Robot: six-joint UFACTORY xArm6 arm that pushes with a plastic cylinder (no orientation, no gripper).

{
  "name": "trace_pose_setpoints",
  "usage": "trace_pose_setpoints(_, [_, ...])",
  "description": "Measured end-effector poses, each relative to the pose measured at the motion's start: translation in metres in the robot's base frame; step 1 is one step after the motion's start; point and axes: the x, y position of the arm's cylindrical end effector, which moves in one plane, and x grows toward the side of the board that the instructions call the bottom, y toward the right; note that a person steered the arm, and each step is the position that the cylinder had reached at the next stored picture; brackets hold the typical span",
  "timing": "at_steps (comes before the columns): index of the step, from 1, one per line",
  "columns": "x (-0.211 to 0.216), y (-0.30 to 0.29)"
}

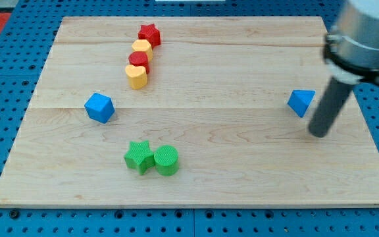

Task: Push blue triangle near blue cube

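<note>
The blue triangle (301,102) lies at the view's right on the wooden board (242,164). The blue cube (99,107) sits far off at the view's left. My tip (318,133) is on the board just to the lower right of the blue triangle, a small gap apart from it. The dark rod rises from the tip up to the arm at the view's top right corner.
A red star (149,33), a yellow block (141,47), a red block (139,60) and a yellow heart (136,77) form a line at the view's top. A green star (139,157) and green cylinder (166,160) touch near the view's bottom.
</note>
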Motion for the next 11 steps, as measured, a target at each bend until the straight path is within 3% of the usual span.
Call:
trace_pose_setpoints(4, [-0.031, 0.053])
trace_pose_setpoints(5, [-0.059, 0.046])
trace_pose_setpoints(6, [-0.064, 0.007])
trace_pose_setpoints(8, [-0.054, -0.181])
trace_pose_setpoints(9, [-0.045, -0.213])
trace_pose_setpoints(11, [-0.003, -0.212])
